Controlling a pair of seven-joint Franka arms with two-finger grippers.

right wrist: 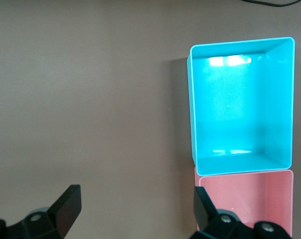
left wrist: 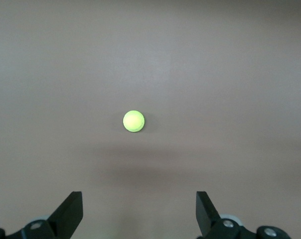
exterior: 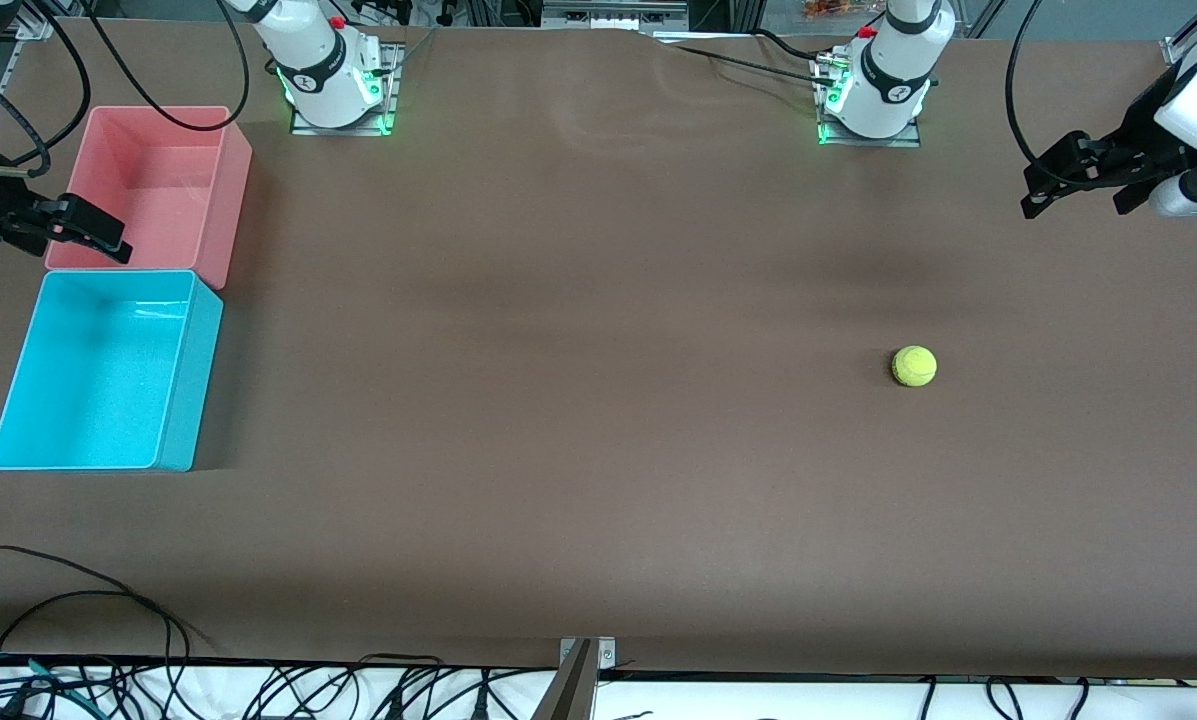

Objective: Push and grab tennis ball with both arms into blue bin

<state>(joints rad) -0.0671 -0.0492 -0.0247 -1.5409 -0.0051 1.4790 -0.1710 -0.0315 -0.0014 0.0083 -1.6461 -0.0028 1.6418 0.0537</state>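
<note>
The tennis ball [exterior: 914, 366] is small, fuzzy and yellow-green, and lies alone on the brown table toward the left arm's end. In the left wrist view the ball [left wrist: 133, 121] sits well clear of my left gripper [left wrist: 139, 209], whose fingers are open and empty. That left gripper [exterior: 1073, 205] hangs over the table's end, apart from the ball. The blue bin [exterior: 190, 380] stands empty at the right arm's end. My right gripper [exterior: 78, 240] hovers open over the pink bin's edge, just beside the blue bin [right wrist: 193, 99]; the right gripper [right wrist: 136, 204] holds nothing.
A pink bin [exterior: 228, 200] stands empty against the blue bin, farther from the front camera, and shows as pink bin [right wrist: 250, 199] in the right wrist view. Bare brown table stretches between the ball and the bins. Cables lie along the table's front edge [exterior: 78, 600].
</note>
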